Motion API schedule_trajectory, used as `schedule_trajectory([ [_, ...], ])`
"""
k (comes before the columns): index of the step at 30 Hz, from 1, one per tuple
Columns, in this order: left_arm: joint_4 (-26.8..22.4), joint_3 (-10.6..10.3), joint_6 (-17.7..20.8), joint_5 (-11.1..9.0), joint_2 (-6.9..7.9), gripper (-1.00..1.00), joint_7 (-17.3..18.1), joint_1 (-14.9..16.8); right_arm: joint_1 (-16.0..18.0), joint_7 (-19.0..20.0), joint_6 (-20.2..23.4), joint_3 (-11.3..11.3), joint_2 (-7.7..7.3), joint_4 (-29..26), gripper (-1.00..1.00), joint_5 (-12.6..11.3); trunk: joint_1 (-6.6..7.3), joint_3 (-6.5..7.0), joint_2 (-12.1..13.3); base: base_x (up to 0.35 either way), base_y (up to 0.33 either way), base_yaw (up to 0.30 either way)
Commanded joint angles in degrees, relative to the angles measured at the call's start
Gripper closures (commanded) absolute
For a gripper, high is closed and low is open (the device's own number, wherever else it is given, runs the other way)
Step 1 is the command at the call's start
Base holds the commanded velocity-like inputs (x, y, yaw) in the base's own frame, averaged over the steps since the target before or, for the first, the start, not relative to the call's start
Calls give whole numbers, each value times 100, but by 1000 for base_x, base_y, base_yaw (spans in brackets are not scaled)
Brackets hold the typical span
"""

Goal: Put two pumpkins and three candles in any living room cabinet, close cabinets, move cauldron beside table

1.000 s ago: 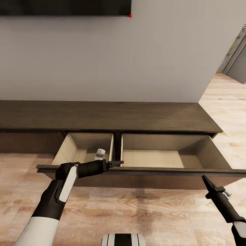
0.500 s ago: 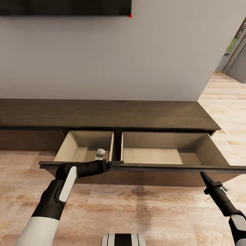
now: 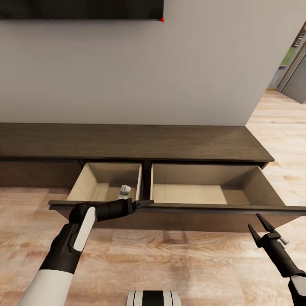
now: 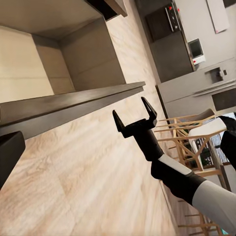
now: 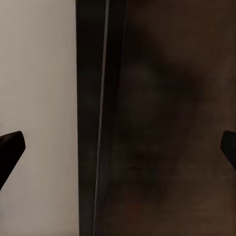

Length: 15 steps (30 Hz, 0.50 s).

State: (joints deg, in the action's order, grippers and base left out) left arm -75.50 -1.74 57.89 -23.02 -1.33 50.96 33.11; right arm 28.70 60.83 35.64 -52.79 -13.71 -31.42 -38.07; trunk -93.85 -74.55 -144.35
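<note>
The cabinet [image 3: 127, 142], a long low dark wooden console against the pale wall [image 3: 148, 72], is the landmark here, with a dark screen [image 3: 80, 9] hanging above it and a light wood floor [image 3: 170, 263] in front. Two of its drawers stand pulled out behind one long dark front board [image 3: 204, 209]. The wider drawer [image 3: 191, 195], toward the cabinet's right end, shows a bare beige bottom, and the narrower drawer [image 3: 100, 189] beside it shows nothing stored in it. No pumpkin, candle or cauldron can be seen in the drawers, on the cabinet top or on the floor in front. The left gripper [image 3: 144, 203] lies at the upper edge of the front board, about where the two drawers meet; its fingers are spread wide open. The right gripper [image 3: 256, 225] hovers just in front of the board near the cabinet's right end, its fingers [image 4: 119, 121] spread wide with nothing between them. As a judgement, the task looks early: the drawers are open to receive things, nothing of the task is visibly stored, and the closing and the cauldron remain.
</note>
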Motion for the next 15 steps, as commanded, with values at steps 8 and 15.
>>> schedule_trajectory([
  [8,0,4,21,8,-1,-100,19,3,4,8,39,-12,2,4,-100,-16,1,-4,-2,-87,0,0],
  [15,0,5,21,8,-1,-100,19,3,4,8,39,-12,0,4,-100,-16,1,-4,-2,-104,0,0],
])
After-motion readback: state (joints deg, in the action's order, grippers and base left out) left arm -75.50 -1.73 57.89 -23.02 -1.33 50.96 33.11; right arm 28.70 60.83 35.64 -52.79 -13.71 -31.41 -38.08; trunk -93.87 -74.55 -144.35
